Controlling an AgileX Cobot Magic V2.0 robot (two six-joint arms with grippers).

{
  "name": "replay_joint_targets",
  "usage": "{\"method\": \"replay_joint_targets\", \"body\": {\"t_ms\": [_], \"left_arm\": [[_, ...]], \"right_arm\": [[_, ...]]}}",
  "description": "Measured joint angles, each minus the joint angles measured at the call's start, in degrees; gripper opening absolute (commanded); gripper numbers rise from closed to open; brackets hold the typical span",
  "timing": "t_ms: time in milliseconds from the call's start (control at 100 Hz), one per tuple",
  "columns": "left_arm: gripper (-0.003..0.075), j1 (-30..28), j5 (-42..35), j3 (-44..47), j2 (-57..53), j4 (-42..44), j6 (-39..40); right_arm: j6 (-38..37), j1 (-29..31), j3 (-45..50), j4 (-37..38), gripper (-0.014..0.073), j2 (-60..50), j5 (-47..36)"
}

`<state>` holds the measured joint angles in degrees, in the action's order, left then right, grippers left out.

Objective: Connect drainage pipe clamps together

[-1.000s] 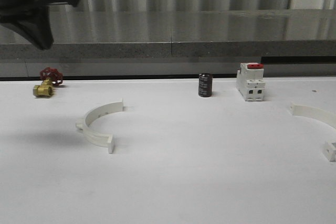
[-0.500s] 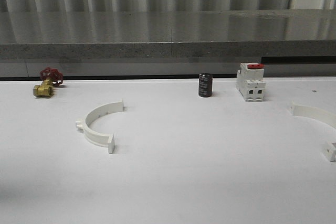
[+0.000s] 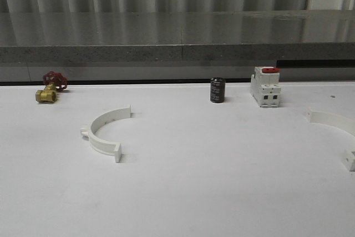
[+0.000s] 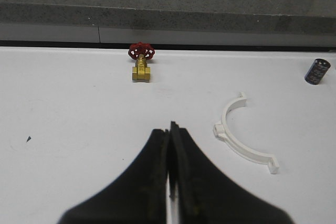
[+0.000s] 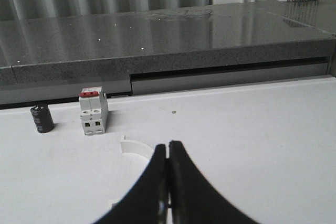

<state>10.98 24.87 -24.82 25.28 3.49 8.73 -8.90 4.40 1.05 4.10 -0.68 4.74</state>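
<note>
One white half-ring drainage pipe clamp (image 3: 102, 133) lies on the white table left of centre, its opening facing right; the left wrist view has this clamp (image 4: 239, 140) too. The other clamp half (image 3: 333, 120) lies at the right edge of the front view, partly cut off. In the right wrist view that clamp half (image 5: 135, 148) is mostly hidden behind my right gripper (image 5: 168, 145), which is shut and empty. My left gripper (image 4: 169, 128) is shut with nothing in it, hovering over bare table to the left of the first clamp.
A brass valve with a red handle (image 3: 49, 88) sits at the back left. A black cylinder (image 3: 217, 90) and a white switch with a red top (image 3: 264, 86) stand at the back centre-right. A grey ledge (image 3: 177, 53) runs behind the table.
The dark arm at the top left of the front view earlier has left that view. Both clamp halves lie where they were.
</note>
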Motion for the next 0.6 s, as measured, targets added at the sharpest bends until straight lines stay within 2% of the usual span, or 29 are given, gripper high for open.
{"method": "replay_joint_targets", "body": {"t_ms": [140, 260, 510, 600], "left_arm": [[-0.0021, 0.00, 5.01, 1.10, -7.28, 0.00, 0.00], [-0.0021, 0.00, 7.19, 1.13, -11.01, 0.13, 0.00], [-0.0021, 0.00, 8.05, 1.13, -12.69, 0.45, 0.00], [-0.0021, 0.00, 8.13, 1.13, -12.69, 0.48, 0.00]], "right_arm": [[0.00, 0.00, -4.16, 0.00, -0.0065, 0.00, 2.52], [0.00, 0.00, -9.89, 0.00, -0.0065, 2.41, 9.88], [0.00, 0.00, -22.32, 0.00, -0.0064, 18.70, 24.55], [0.00, 0.00, -26.36, 0.00, -0.0022, 26.70, 27.85]]}}
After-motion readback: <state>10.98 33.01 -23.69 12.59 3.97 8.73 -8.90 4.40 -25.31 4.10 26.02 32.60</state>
